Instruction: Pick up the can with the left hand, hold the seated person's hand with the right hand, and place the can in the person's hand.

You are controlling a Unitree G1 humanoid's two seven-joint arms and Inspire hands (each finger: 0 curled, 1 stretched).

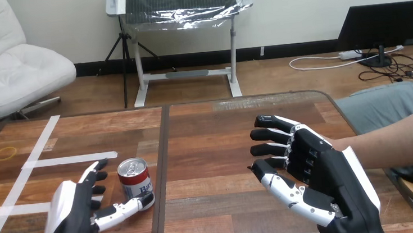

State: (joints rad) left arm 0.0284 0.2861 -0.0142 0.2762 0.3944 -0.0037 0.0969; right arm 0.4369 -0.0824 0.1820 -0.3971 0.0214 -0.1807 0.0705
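A red, white and blue can [135, 183] stands upright on the wooden table [218, 149], left of the middle seam. My left hand [72, 210] rests on the table just left of it, open. Its fingers point past the can's left side and its thumb reaches to the can's base. My right hand [317, 170] hovers over the table's right half, open, with relaxed fingers pointing left. The person's forearm [398, 140] comes in from the right and ends behind my right hand. The person's hand is hidden there, so I cannot tell whether the two touch.
White tape lines [39, 162] cross the table's left part, and a yellow rubber band [5, 152] lies at the far left. A dark seam [161, 177] divides the tabletop. The person sits at the right edge.
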